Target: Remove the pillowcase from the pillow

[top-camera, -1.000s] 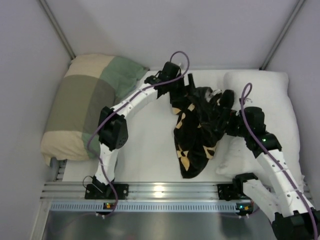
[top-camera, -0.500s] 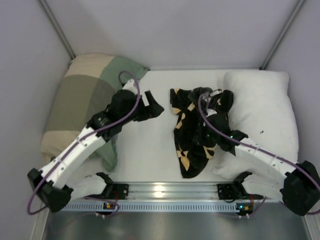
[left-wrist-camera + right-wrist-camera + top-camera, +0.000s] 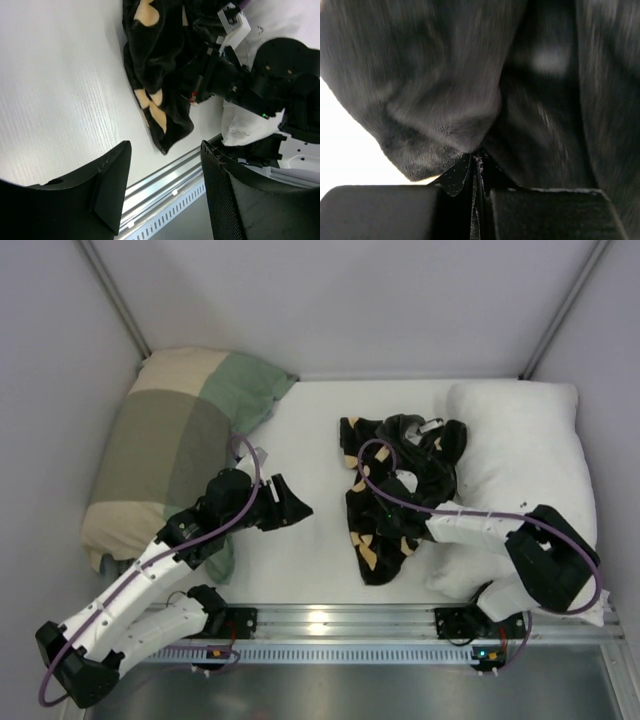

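Note:
The black pillowcase (image 3: 378, 552) with tan motifs lies crumpled in a heap on the white table, off the plain white pillow (image 3: 522, 450), which rests at the right against the heap. My right gripper (image 3: 378, 502) is down in the heap's middle. In the right wrist view its jaws (image 3: 477, 161) are pressed together, with dark pillowcase fabric (image 3: 445, 75) right in front of the tips. My left gripper (image 3: 294, 503) is drawn back to the left of the heap. It stands open with nothing between its fingers (image 3: 166, 150). The pillowcase (image 3: 155, 65) lies ahead of it.
A green, beige and olive checked pillow (image 3: 165, 445) fills the far left side. A metal rail (image 3: 320, 620) runs along the near table edge, seen also as the rail (image 3: 170, 175) under the left fingers. Grey walls close in the table on three sides.
The left arm has pulled back toward its base. The left gripper left the pillowcase and narrowed. The right gripper closed and folded in over the heap, which has barely shifted.

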